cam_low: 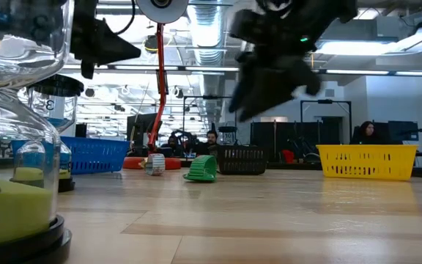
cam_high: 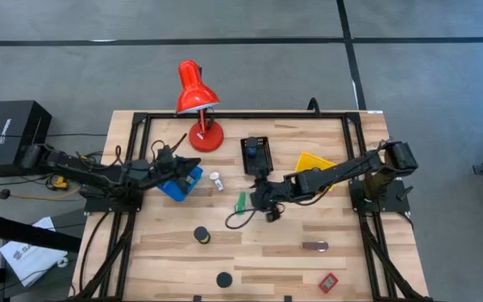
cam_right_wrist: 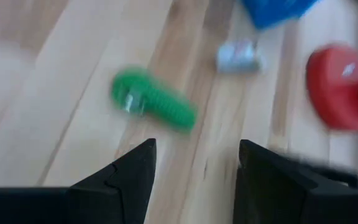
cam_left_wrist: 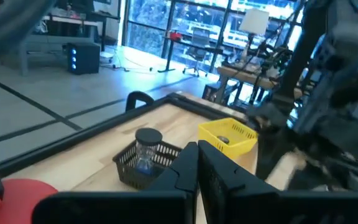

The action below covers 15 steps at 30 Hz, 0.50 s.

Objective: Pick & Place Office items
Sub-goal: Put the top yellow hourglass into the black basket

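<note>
The green wristwatch stands on the wooden table near its middle, also seen in the right wrist view (cam_right_wrist: 154, 99). My right gripper (cam_right_wrist: 197, 149) hovers open just to the watch's right (cam_high: 263, 205), slanting down, with nothing between its fingers. A white wristwatch (cam_high: 216, 180) lies to the green one's far left. My left gripper (cam_left_wrist: 197, 165) is shut and empty, held level above the blue bin (cam_high: 179, 183). Clear timers with black round caps (cam_high: 201, 236) (cam_high: 223, 278), a brown wristwatch (cam_high: 314, 247) and a red tag (cam_high: 329, 282) lie on the near half.
A red desk lamp (cam_high: 198, 101) stands at the far edge. A black bin (cam_high: 257, 155) holding a clear capped item (cam_left_wrist: 145, 146) and a yellow bin (cam_high: 315, 164) stand right of it. A clear glass item (cam_low: 13, 183) stands close before the low camera.
</note>
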Each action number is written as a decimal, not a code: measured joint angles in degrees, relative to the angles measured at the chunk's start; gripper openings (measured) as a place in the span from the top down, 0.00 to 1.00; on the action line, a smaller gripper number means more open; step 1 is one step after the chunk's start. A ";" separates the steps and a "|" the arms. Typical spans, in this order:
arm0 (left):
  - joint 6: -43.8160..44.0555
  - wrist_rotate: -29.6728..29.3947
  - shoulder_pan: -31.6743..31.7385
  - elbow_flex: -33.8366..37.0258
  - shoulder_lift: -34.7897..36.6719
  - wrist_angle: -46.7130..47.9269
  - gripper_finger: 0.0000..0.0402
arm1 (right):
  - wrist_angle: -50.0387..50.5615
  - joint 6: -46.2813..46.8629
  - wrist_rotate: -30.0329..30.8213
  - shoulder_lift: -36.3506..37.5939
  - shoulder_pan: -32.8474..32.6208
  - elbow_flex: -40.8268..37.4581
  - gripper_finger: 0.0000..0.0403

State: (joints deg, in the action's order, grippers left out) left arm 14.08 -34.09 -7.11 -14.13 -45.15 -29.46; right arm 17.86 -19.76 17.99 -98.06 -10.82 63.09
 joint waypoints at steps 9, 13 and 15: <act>0.25 0.02 -0.73 -0.02 -1.69 0.23 1.00 | 21.65 10.57 0.05 7.43 -1.74 0.17 0.45; 0.29 0.00 -0.71 -0.01 -2.61 0.30 1.00 | 26.14 15.14 0.06 9.98 -1.07 0.15 0.45; 0.29 0.02 -0.71 0.00 -2.97 0.26 1.00 | 26.26 16.17 0.04 11.49 -0.81 -0.78 0.45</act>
State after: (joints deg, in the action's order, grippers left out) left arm 14.38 -34.06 -7.81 -14.13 -48.11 -29.20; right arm 44.13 -3.60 18.03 -86.57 -11.63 62.31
